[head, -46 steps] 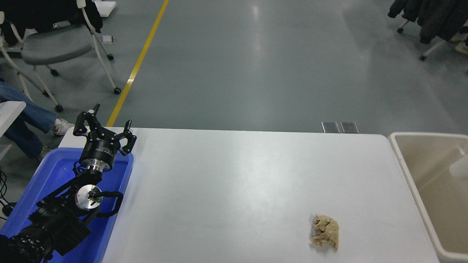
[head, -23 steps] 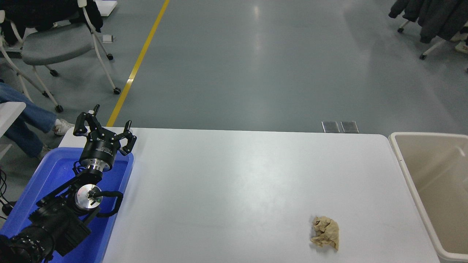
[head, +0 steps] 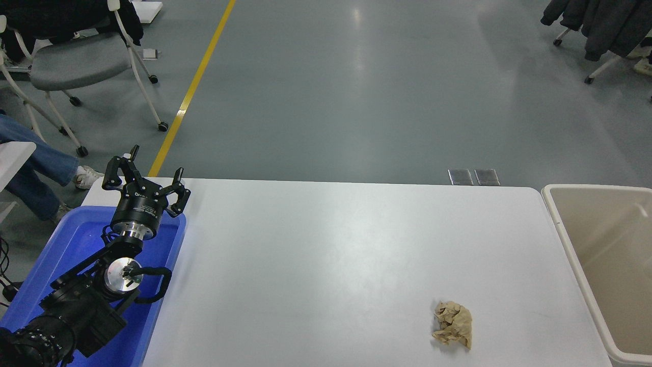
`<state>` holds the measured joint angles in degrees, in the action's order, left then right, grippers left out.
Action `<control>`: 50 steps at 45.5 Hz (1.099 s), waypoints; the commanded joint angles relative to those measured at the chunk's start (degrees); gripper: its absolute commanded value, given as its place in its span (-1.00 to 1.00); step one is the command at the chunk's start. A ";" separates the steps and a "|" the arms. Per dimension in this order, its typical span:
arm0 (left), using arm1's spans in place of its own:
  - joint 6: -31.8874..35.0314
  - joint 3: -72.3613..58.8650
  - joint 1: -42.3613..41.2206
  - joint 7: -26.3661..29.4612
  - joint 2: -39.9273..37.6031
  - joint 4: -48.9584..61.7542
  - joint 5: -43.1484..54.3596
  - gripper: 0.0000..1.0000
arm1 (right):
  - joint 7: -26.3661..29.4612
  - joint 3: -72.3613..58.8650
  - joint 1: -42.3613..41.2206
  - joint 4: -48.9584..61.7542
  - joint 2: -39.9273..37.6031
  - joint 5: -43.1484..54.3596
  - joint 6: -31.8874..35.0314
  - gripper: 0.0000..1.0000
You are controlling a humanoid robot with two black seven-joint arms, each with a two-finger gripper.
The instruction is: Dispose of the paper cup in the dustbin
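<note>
The dustbin [head: 606,229] is a large beige bin standing at the table's right end, cut off by the picture's right edge. What shows of its inside is bare. The paper cup is out of view. My left gripper [head: 146,172] is open and empty, parked over the far end of the blue tub at the table's left. My right arm is out of view.
A crumpled tan paper ball [head: 453,324] lies on the white table [head: 331,244] at the front right, near the bin. A bright blue tub [head: 76,239] sits under my left arm. Chairs and a seated person's legs [head: 35,163] are at the far left.
A blurred white thing inside the bin at the picture's right edge one second ago has gone from view. The left arm and the paper ball have not moved.
</note>
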<state>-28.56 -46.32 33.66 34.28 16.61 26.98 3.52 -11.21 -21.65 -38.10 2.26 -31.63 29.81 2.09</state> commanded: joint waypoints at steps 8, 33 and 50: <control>0.00 0.00 0.00 0.00 0.00 0.00 0.00 1.00 | 0.13 0.47 0.21 0.46 1.39 -0.45 -1.65 0.95; 0.00 0.00 0.00 0.00 0.00 0.00 0.00 1.00 | 0.04 0.55 -0.75 0.28 2.97 -3.18 -1.12 0.98; 0.00 0.00 0.00 0.00 0.09 0.00 0.00 1.00 | -0.04 15.93 -3.91 0.02 2.71 -19.61 0.81 0.98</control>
<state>-28.56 -46.32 33.66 34.28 16.66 26.98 3.51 -11.17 -16.35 -39.46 2.39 -28.23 20.99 2.23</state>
